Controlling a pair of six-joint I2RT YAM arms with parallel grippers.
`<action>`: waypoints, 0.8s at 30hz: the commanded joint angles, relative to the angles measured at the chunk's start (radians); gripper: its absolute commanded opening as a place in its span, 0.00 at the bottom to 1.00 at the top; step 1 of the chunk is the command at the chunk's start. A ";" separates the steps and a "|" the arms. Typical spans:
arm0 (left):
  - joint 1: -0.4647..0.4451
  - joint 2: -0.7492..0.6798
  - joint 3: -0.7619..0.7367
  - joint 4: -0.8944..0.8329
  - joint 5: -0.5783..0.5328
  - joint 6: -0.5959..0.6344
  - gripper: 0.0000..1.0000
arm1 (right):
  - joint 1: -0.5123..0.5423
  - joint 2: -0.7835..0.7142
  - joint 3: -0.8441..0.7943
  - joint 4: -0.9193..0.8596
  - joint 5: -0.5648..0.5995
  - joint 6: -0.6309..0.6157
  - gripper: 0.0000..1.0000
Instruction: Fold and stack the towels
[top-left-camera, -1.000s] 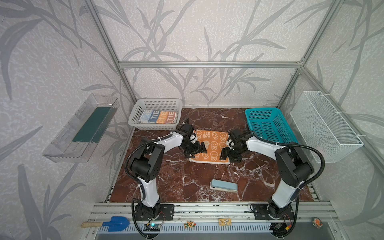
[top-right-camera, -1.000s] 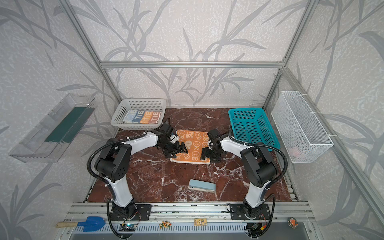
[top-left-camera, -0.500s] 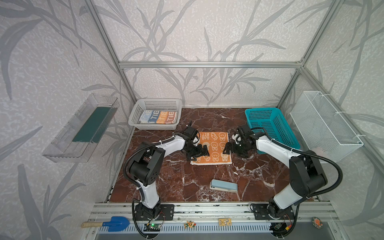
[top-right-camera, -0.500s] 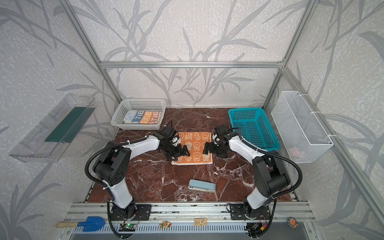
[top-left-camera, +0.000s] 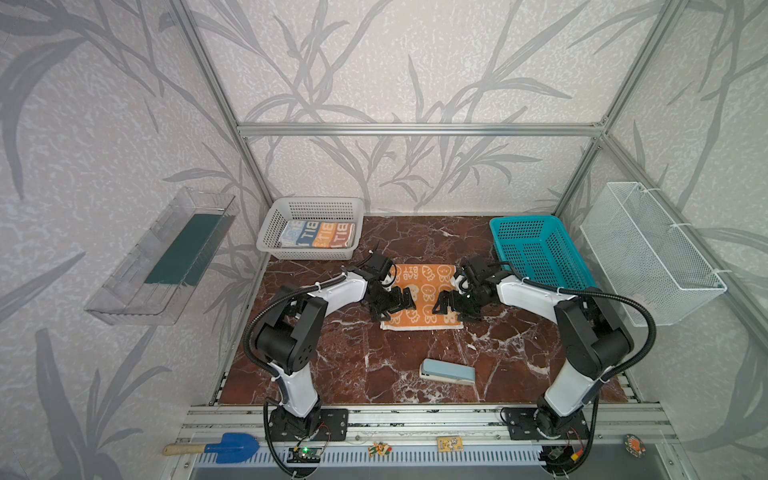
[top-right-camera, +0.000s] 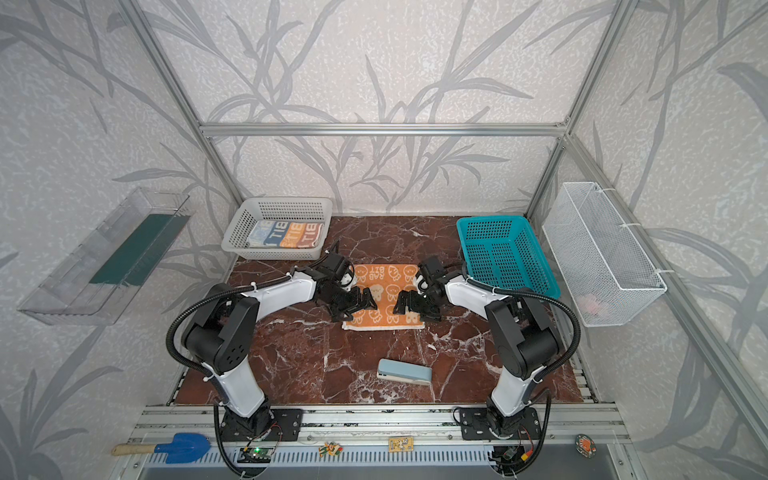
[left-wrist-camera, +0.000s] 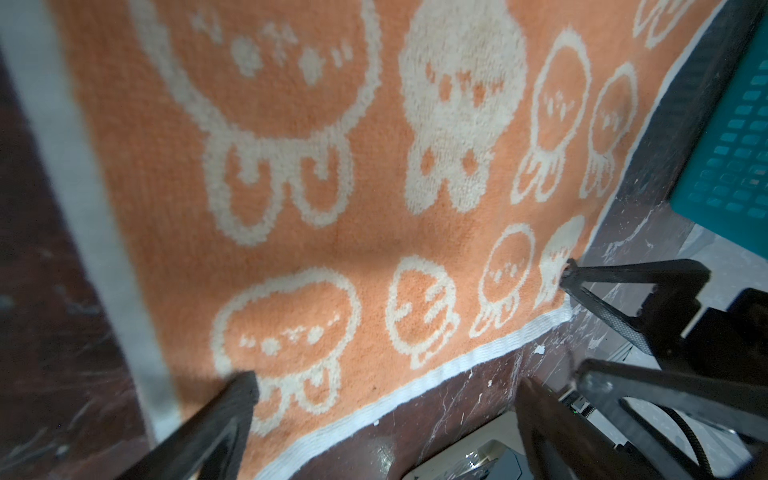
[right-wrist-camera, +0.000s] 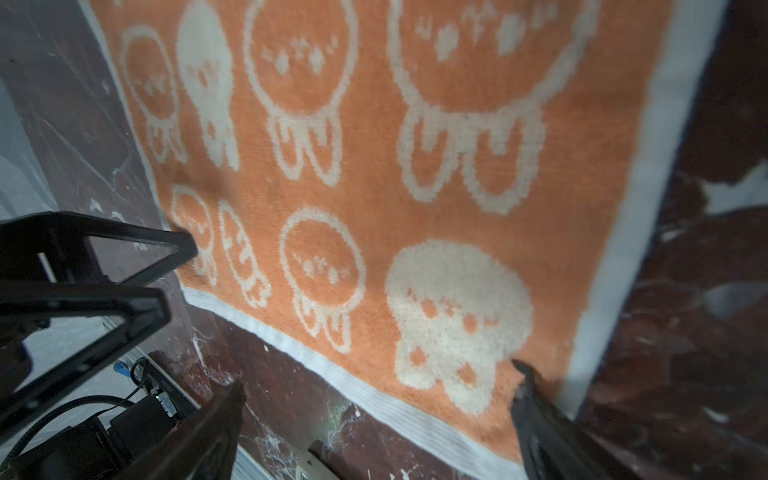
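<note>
**Inspector:** Grippers?
**Assistant:** Left gripper (top-left-camera: 395, 306) and right gripper (top-left-camera: 454, 306) both have jaws wide and hold nothing, low over the orange towel (top-left-camera: 424, 289).
**Inspector:** Towels?
**Assistant:** The orange one lies flat on the table (top-left-camera: 332, 365). The lettered towel (top-left-camera: 318, 233) lies in the white basket (top-left-camera: 316, 206).

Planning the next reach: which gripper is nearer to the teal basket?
Right. The right gripper is over the orange towel's side nearest the teal basket; the left gripper over its far side.

Even, diffuse light is filling both top views, which are staying sharp throughout. Only soft shadows are falling on the marble tabletop (top-left-camera: 374, 357). Both wrist views are reading dimmer, with the orange towel (left-wrist-camera: 374, 232) blurring toward the frame edges.
</note>
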 joint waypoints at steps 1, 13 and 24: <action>0.001 -0.014 -0.052 0.000 -0.031 -0.037 0.99 | -0.022 0.020 -0.041 0.015 -0.003 -0.002 0.99; -0.002 -0.089 0.197 -0.175 -0.204 0.121 0.99 | -0.066 -0.078 0.155 -0.131 -0.065 -0.086 0.99; 0.122 0.118 0.476 -0.094 -0.140 0.018 0.99 | -0.142 0.250 0.547 -0.078 -0.132 0.060 0.99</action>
